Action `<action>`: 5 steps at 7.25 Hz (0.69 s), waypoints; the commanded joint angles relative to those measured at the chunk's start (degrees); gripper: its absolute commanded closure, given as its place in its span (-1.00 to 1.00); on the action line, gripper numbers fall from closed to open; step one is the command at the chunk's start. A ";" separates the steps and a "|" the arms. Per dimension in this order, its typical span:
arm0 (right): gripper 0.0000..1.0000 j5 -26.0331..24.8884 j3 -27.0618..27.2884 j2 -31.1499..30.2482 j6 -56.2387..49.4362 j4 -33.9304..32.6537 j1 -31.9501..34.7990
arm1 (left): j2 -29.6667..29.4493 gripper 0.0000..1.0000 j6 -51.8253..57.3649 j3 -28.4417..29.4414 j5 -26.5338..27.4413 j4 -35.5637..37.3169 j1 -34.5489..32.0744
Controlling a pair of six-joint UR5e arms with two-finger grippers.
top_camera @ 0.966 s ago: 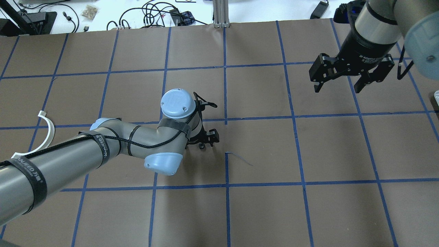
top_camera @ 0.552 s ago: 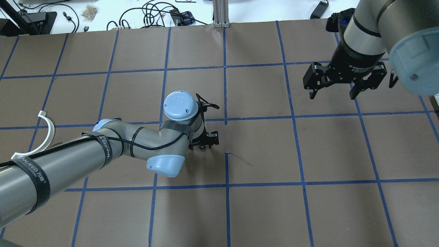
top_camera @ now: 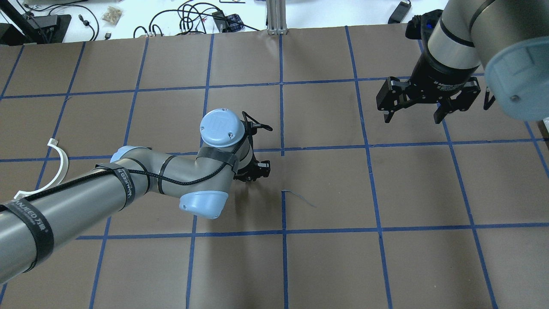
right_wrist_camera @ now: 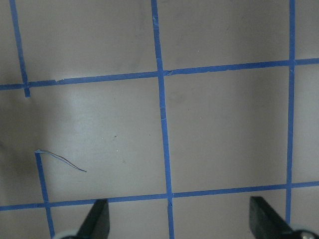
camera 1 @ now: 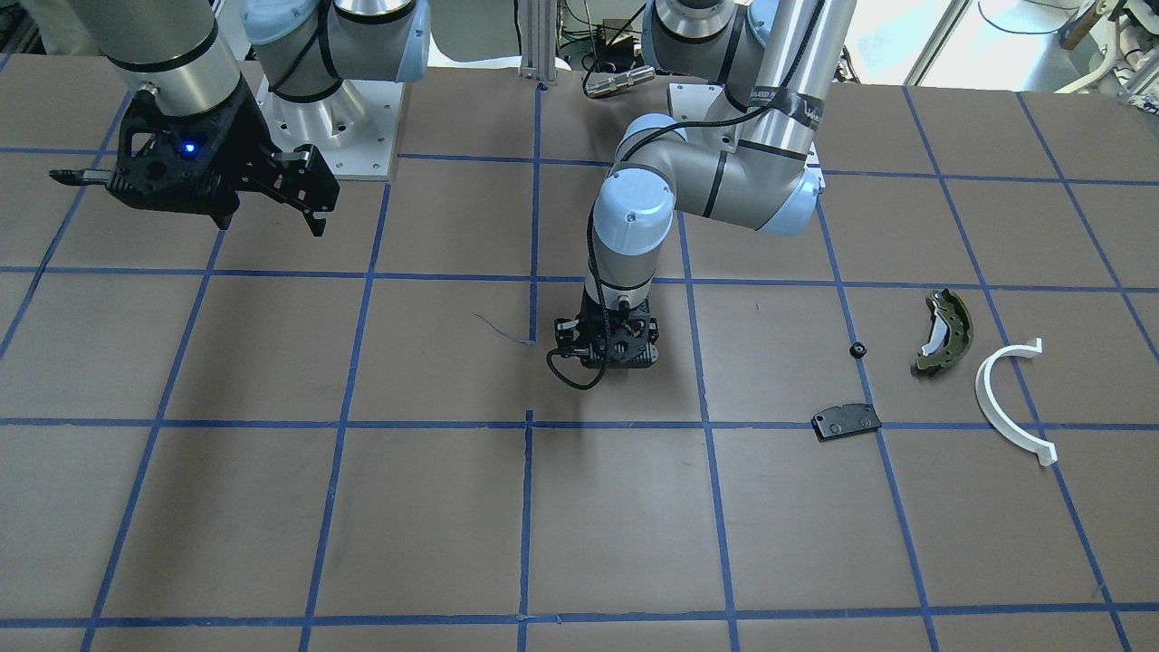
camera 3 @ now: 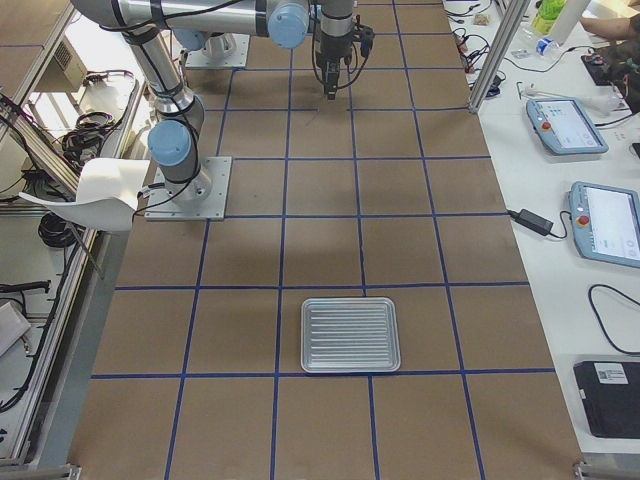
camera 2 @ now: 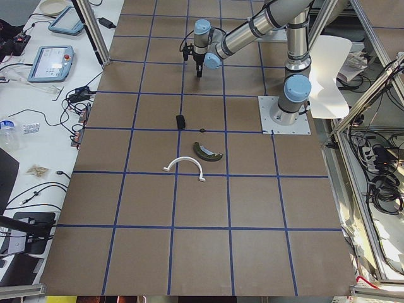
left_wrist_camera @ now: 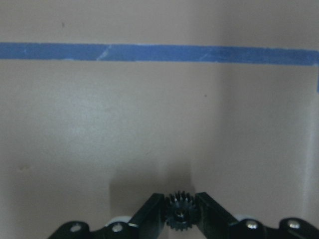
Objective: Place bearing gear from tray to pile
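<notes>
1. The step in hand looks like the carry. The left claw (camera 1: 605, 349) is closed on a small black toothed bearing gear (left_wrist_camera: 180, 216), pinched between its two fingertips. It hangs low over the middle of the desk (camera 1: 272, 507).
2. The ribbed silver metal tray (camera 3: 350, 335) lies bare, well apart at the end of the desk on the robot's right.
3. The pile lies towards the robot's left: an olive-green curved brake shoe (camera 1: 942, 330), a white plastic half-ring (camera 1: 1010, 398) and a flat black rectangular pad (camera 1: 846, 421).
4. The next move probably calls for a sideways sweep towards these parts. The claw would then lower and spread its fingers, without knocking the pad.
5. The right claw (top_camera: 411, 116) is spread wide and holds nothing, hovering apart.
6. The desk is covered in brown paper, gridded with blue tape. White side benches carry black cables (top_camera: 193, 17) and grey teach pendants (camera 3: 567, 125).
</notes>
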 commanded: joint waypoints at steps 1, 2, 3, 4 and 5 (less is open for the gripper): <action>-1.00 0.09 0.25 -0.04 -0.05 -0.34 -0.06 | 3.42 1.00 2.91 0.17 0.12 -1.01 5.09; -1.00 0.09 0.25 -0.04 -0.05 -0.43 -0.15 | 5.96 1.00 11.20 -0.18 0.21 -5.54 9.38; -1.00 0.09 0.33 -0.04 0.04 -0.43 -0.15 | 8.60 1.00 17.90 -0.44 0.21 -10.20 13.77; -1.00 0.18 0.33 -0.04 -0.05 -0.52 -0.15 | 9.49 1.00 25.71 -1.40 0.64 -12.85 18.52; -1.00 0.35 0.33 -0.04 0.04 -0.52 -0.15 | 9.59 1.00 35.36 -3.15 1.35 -12.79 26.05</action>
